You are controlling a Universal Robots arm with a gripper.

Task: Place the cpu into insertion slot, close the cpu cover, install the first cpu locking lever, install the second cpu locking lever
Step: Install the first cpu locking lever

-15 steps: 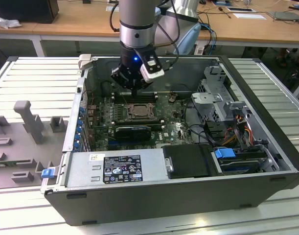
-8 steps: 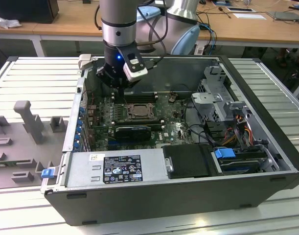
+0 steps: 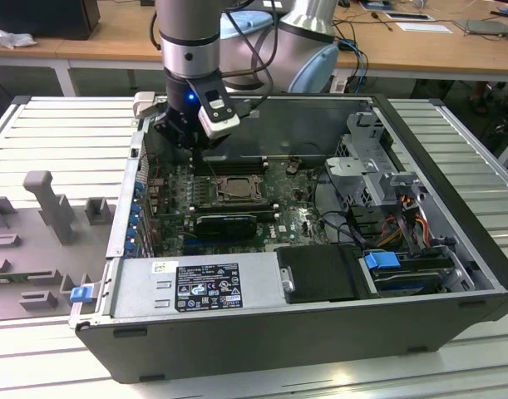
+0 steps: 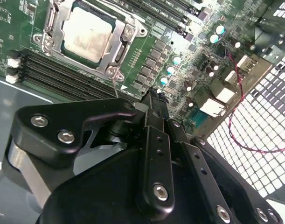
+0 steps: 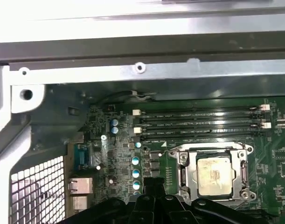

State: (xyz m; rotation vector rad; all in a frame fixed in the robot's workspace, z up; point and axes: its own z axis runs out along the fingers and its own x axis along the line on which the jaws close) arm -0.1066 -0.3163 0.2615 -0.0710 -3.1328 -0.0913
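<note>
The cpu [image 5: 214, 175] [image 4: 88, 35], a pale silvery square, lies in the insertion slot [image 3: 233, 189] on the green motherboard. The cpu cover [image 5: 240, 175] [image 4: 120, 44], a grey metal frame, lies flat around it, and the chip shows through its window. A thin wire lever [image 4: 115, 86] sticks out from the socket's corner toward the gripper. My gripper [image 3: 190, 143] [image 4: 151, 94] [image 5: 149, 183] hovers above the board beside the socket, on the exterior view's left of it. Its black fingers are shut together with nothing between them.
Long black memory slots [image 5: 198, 121] [image 4: 63, 74] run between the socket and the case wall [image 5: 133, 70]. A black card [image 3: 226, 223] lies on the socket's near side. A perforated rear panel [image 4: 254, 140], a red wire [image 4: 235, 126], a power supply [image 3: 195, 287] and a drive cage [image 3: 370, 166] surround the board.
</note>
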